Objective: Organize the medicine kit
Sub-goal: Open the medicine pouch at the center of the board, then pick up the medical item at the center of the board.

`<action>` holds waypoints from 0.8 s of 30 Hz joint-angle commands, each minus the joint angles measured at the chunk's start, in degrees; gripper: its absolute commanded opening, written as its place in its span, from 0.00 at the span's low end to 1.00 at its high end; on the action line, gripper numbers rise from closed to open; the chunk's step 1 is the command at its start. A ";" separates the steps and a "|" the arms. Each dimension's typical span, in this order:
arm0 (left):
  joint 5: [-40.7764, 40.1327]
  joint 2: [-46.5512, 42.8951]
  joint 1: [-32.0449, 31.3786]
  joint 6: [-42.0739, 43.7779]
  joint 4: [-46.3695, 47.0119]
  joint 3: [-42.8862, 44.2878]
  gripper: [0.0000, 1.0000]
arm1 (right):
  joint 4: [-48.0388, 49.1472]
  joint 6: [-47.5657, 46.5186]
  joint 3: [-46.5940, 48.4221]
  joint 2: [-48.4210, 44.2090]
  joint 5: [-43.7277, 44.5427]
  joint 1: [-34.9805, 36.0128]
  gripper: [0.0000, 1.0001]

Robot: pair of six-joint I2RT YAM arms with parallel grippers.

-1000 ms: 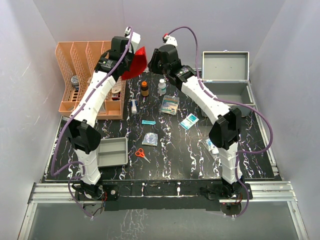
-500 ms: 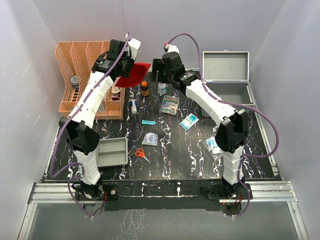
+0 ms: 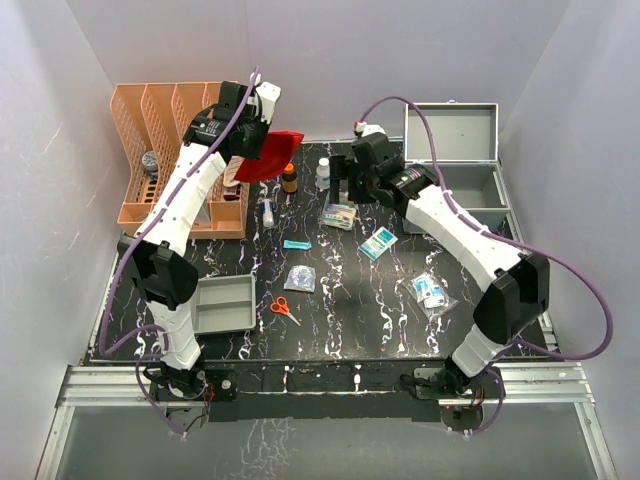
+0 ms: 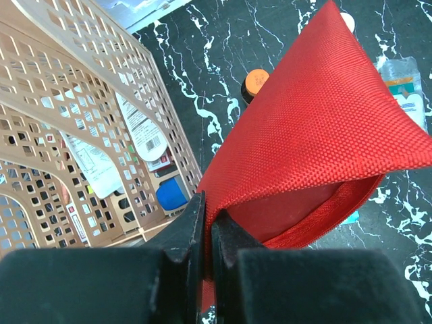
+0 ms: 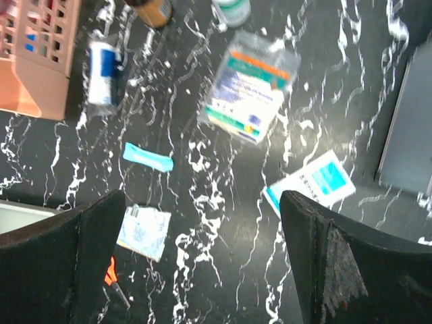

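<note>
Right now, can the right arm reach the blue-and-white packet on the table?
Probably yes: the right claw hangs open and empty, and the blue-and-white packet lies uncovered close below it, with nothing between.

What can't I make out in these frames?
- Pouch contents: left wrist view, its own red flap covers the opening.
- Metal box floor: top view, the right arm crosses its front part.
- Packet print: right wrist view, motion blur.
- Scissors: right wrist view, mostly behind a finger.
- Rack items: top view, too small, partly under the left arm.
</note>
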 commanded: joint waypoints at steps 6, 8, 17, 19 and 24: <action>-0.03 -5.56 -0.08 -1.14 -0.65 -1.24 0.00 | 7.33 9.62 -4.44 1.28 -3.77 -4.45 0.90; 0.02 -5.98 -0.08 -1.40 -0.65 -1.69 0.00 | 6.14 8.75 -0.12 5.13 -3.05 -4.44 0.88; 0.33 -6.51 -0.14 -2.28 -0.11 -2.70 0.00 | -5.87 -0.43 8.91 13.71 0.30 3.75 0.88; 0.21 -6.09 -0.08 -2.21 0.20 -2.28 0.00 | -3.58 0.09 4.82 12.50 1.67 3.57 0.88; 1.79 -5.64 -0.08 -3.21 0.23 -2.08 0.00 | -0.99 6.76 9.08 16.33 2.67 -1.28 0.84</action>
